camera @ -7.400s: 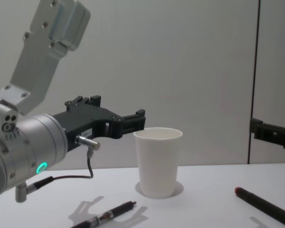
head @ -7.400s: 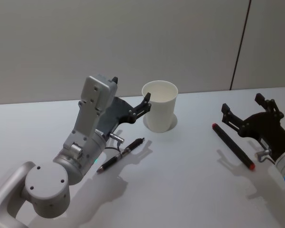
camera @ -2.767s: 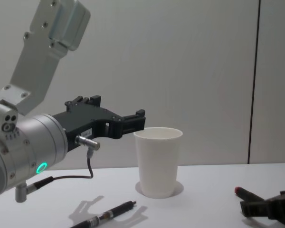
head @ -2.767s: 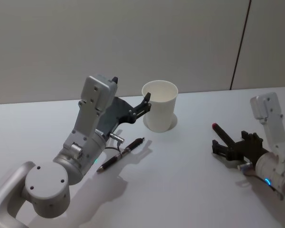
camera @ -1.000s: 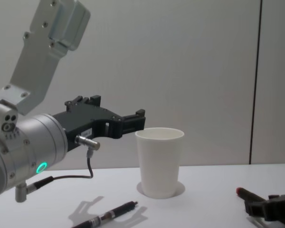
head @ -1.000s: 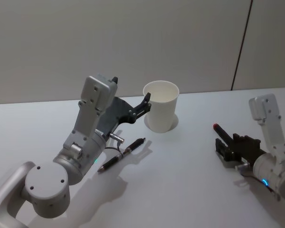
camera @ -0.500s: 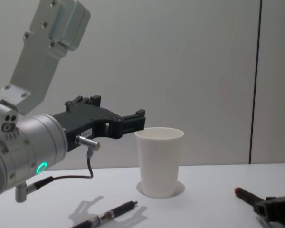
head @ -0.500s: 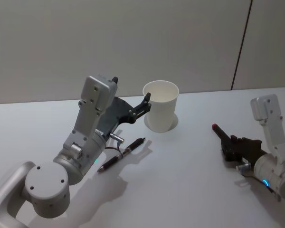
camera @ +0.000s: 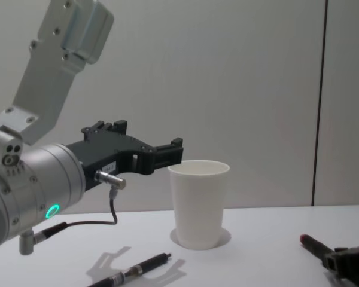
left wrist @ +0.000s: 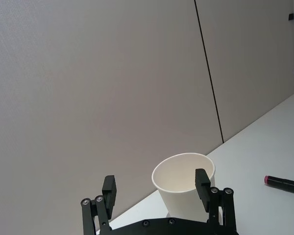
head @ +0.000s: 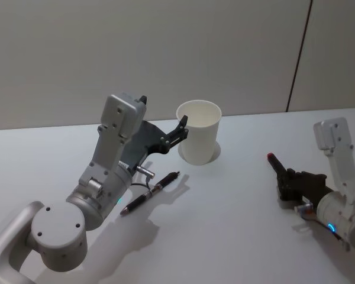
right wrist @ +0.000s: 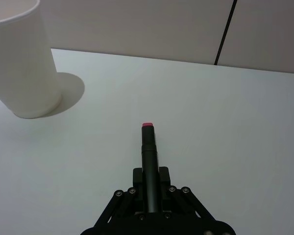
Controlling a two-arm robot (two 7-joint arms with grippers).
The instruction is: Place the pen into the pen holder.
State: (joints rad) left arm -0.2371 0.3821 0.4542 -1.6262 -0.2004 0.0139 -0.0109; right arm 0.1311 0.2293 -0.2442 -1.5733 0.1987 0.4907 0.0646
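Note:
The pen holder [head: 199, 139] [camera: 198, 203] [right wrist: 19, 63] [left wrist: 183, 178] is a white paper cup standing upright at the table's far middle. A black pen with a red end [head: 276, 164] [right wrist: 148, 147] [camera: 313, 244] lies low over the table at the right. My right gripper [head: 288, 182] [right wrist: 150, 177] [camera: 340, 260] is shut on its shaft, and the red end points away from the gripper. I cannot tell whether the pen is off the table. My left gripper [head: 163, 112] [left wrist: 156, 182] [camera: 158, 152] hangs open just left of the cup's rim, holding nothing.
A second dark pen with silver bands [head: 151, 192] [camera: 137, 270] lies on the white table [head: 225, 225] beside my left arm, in front and to the left of the cup. A grey wall stands close behind the table.
In the last second my right gripper's fingers closed around the red-ended pen, and the pen turned slightly. My left arm, the cup and the other pen have not moved.

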